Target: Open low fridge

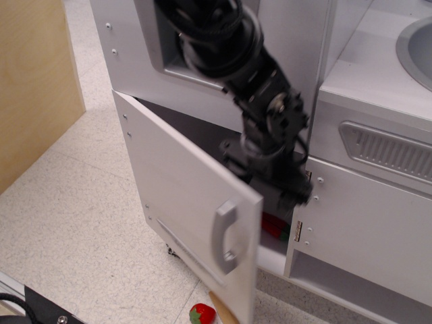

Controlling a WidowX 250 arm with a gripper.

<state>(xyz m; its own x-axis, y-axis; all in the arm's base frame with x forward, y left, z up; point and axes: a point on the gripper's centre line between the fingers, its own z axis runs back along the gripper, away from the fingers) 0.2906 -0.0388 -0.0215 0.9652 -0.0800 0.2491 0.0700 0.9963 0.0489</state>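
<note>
From where I sit the job looks only partly done — the low fridge (185, 202) door stands swung well out from the cabinet on its left-hand hinge, its free edge toward the camera and a wide dark gap behind it. What is left, I judge, is a good deal more swing, if I want it fully open, and getting the arm out of the opening.

The gripper (291, 192) is down in that gap, behind the door's free edge and close against the cabinet door (364, 223) on the right. It is dark against a dark interior and blurred, so I cannot tell whether the fingers are spread or closed, nor whether they touch the door's inner face.

The door itself is flat and white-grey, blurred at its near edge. The curved silver handle (224, 236) sits upright near the free edge; a thin slanted trim strip (177, 239) runs below it. Inside, at the bottom right of the compartment, something red (273, 226) shows. On the floor below the door lie a toy strawberry (200, 314) and a wooden stick (223, 307) — both close to the door's lower corner.
</note>
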